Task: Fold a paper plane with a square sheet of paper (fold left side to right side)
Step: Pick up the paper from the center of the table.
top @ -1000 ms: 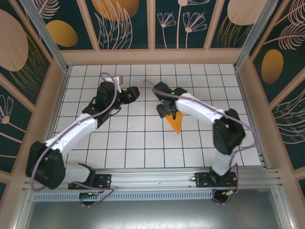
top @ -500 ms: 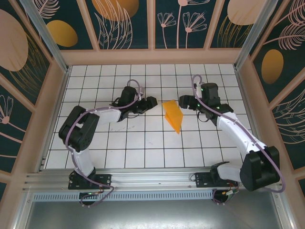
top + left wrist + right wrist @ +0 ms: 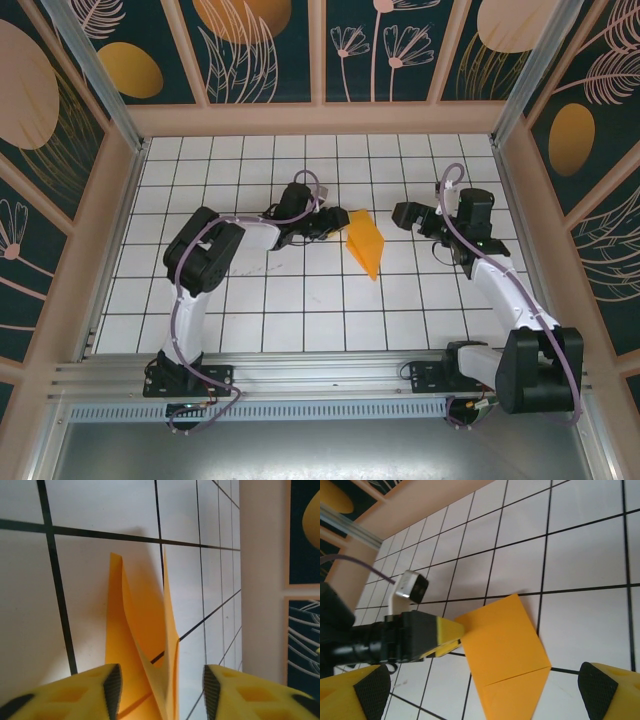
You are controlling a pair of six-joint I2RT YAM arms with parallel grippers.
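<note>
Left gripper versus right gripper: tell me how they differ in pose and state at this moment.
The left gripper is at the left edge of the paper plane, with a raised fold standing between its parted jaws. The right gripper sits off to the paper plane's right, apart from it. The left gripper's jaws are narrower. The right gripper's are spread wide, holding nothing. Both have yellow fingers and point toward the paper plane.

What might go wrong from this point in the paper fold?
1. The left claw straddles the raised flaps of the folded orange paper. Closing here may crumple them or catch only one layer.
2. The right claw hangs open, off the paper, so nothing pins the sheet down. A pull from the left side may drag it across the table instead of creasing it.
</note>
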